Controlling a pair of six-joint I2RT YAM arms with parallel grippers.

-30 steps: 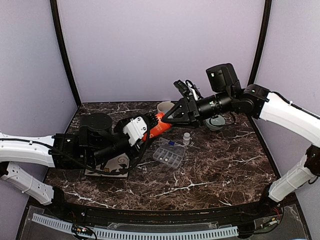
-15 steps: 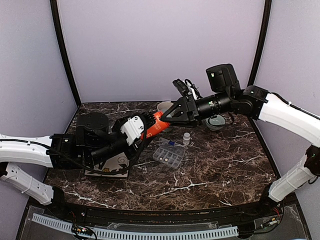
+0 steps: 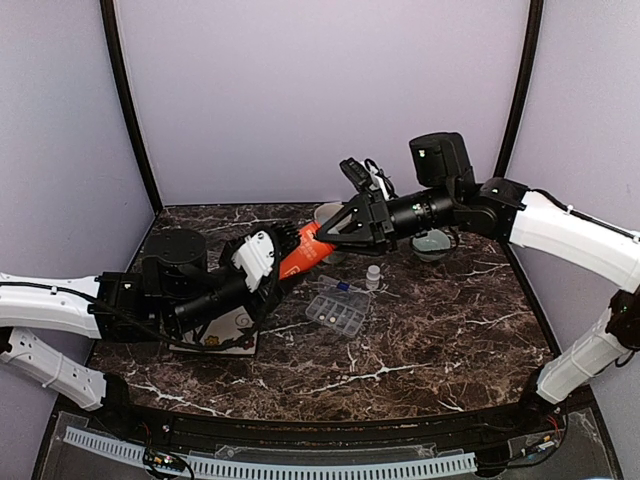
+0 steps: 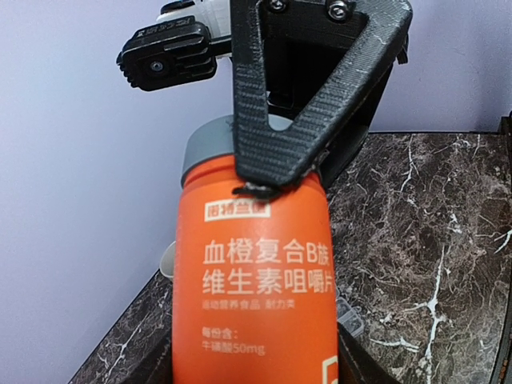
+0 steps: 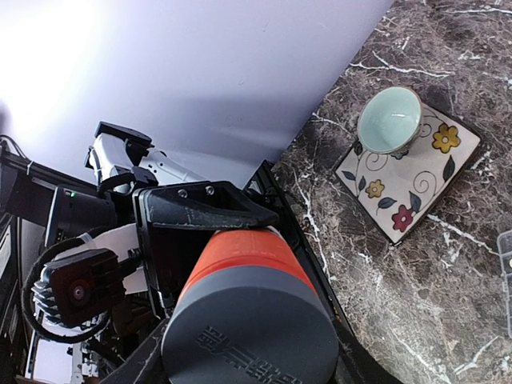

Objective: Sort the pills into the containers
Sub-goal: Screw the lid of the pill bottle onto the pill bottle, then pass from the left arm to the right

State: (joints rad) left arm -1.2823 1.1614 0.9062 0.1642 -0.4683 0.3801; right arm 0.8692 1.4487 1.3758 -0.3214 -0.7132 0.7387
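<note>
Left claw (image 3: 288, 258) is clamped round the body of an orange bottle (image 3: 303, 252), holding it up off the table and tilted toward the back right. Right claw (image 3: 332, 236) comes in from the other side with its fingers on the bottle's body just below the grey cap (image 5: 250, 330). From the left wrist cam you can see one black triangular finger (image 4: 308, 96) lying right over the cap's edge and the bottle's shoulder. The label has white Chinese lettering on it.

Organiser box (image 3: 337, 312) sits flat on the table (image 3: 450, 340), below the bottle and a bit nearer the arm bases, lid flipped open toward the back, apart from both claws. Pills, you can just make out two small round tan ones in the box from the top cam. A little white bottle (image 3: 373, 276) stands just beside the box at its back right.

Surface is dark brown marble-look stuff with white veins. There's a pale green bowl (image 3: 433, 244) near the back right, partly behind the right arm, and a cream mug (image 3: 328, 214) at the back behind the claws. A floral tile (image 5: 412, 164) lies on the left under the left arm, with a second green bowl (image 5: 390, 118) on it. Walls are plain pale lilac all round, with black poles (image 3: 130, 110) running up the back corners.
</note>
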